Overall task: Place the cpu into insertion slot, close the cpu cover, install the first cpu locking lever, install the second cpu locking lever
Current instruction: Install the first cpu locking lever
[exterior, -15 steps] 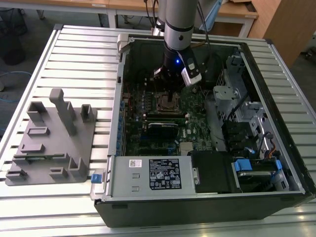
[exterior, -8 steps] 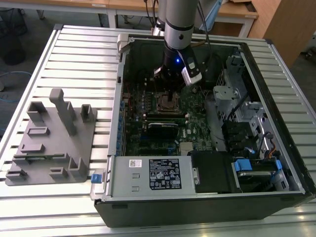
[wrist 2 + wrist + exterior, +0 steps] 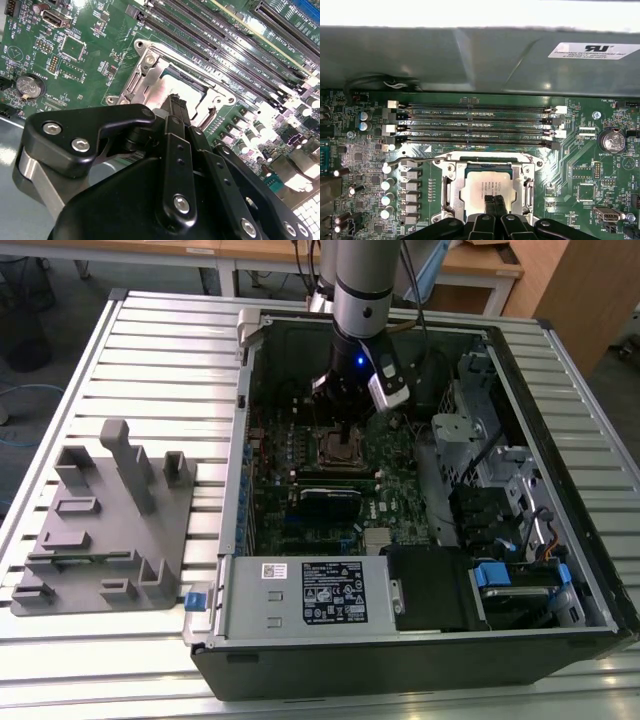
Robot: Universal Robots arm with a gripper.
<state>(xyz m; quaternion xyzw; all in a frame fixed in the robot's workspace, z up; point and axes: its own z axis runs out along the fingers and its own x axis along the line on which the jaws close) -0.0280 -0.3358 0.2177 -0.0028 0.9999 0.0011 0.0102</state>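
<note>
The cpu [image 3: 482,186], with its pale metal top, lies flat inside the insertion slot [image 3: 340,447] on the green motherboard. The silvery cpu cover [image 3: 451,186] lies down around it, and the chip shows through the cover's cut-out centre. In the second wrist view the cpu [image 3: 162,95] and cover [image 3: 145,65] sit just past the fingertips. My gripper [image 3: 494,202] is shut with nothing between its black fingers, its tips low over the chip's near edge. A thin lever rod [image 3: 412,160] sticks out at one socket corner; I cannot tell whether it is latched.
Long memory slots [image 3: 475,125] run beside the socket, below the case wall [image 3: 470,55]. Capacitors [image 3: 386,185] and a coin battery [image 3: 612,141] flank it. In the exterior view, a power supply [image 3: 310,595] and a drive cage [image 3: 500,500] crowd the case. A grey fixture [image 3: 100,520] stands on the table.
</note>
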